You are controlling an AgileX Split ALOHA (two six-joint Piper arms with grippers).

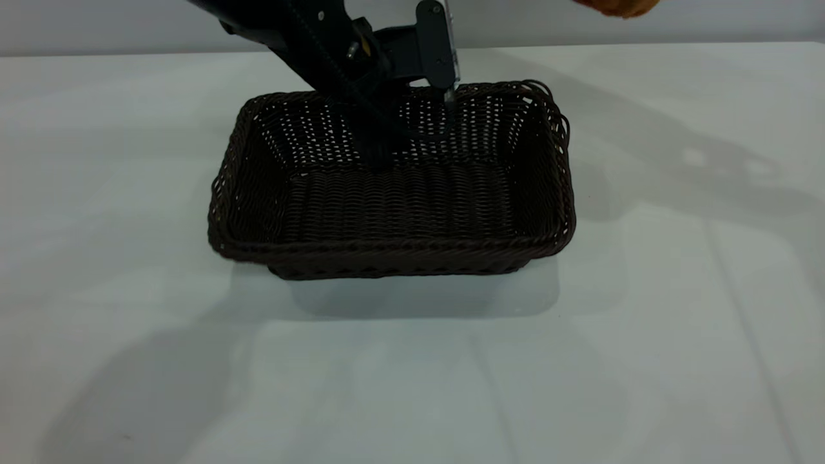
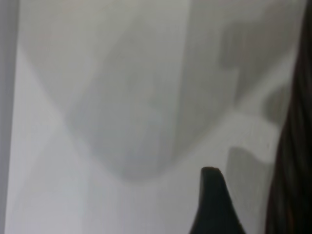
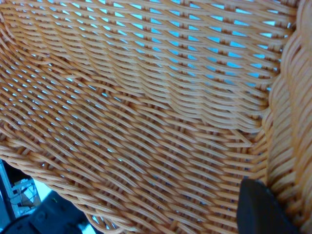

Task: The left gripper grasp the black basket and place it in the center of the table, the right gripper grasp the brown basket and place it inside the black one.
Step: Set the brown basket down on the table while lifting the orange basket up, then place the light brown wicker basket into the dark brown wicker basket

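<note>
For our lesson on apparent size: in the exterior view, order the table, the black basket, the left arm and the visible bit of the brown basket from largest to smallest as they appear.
1. the table
2. the black basket
3. the left arm, partly cut off by the frame
4. the brown basket, only a sliver showing at the top edge, so its true size is not shown

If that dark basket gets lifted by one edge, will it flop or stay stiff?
Probably fairly stiff: the black basket holds its sloped walls and braided rim in shape on the table. Likely light, since the weave is open and see-through. Gripped at one rim by the left gripper, it may tilt.

No readable text, labels, brands or numbers anywhere.
</note>
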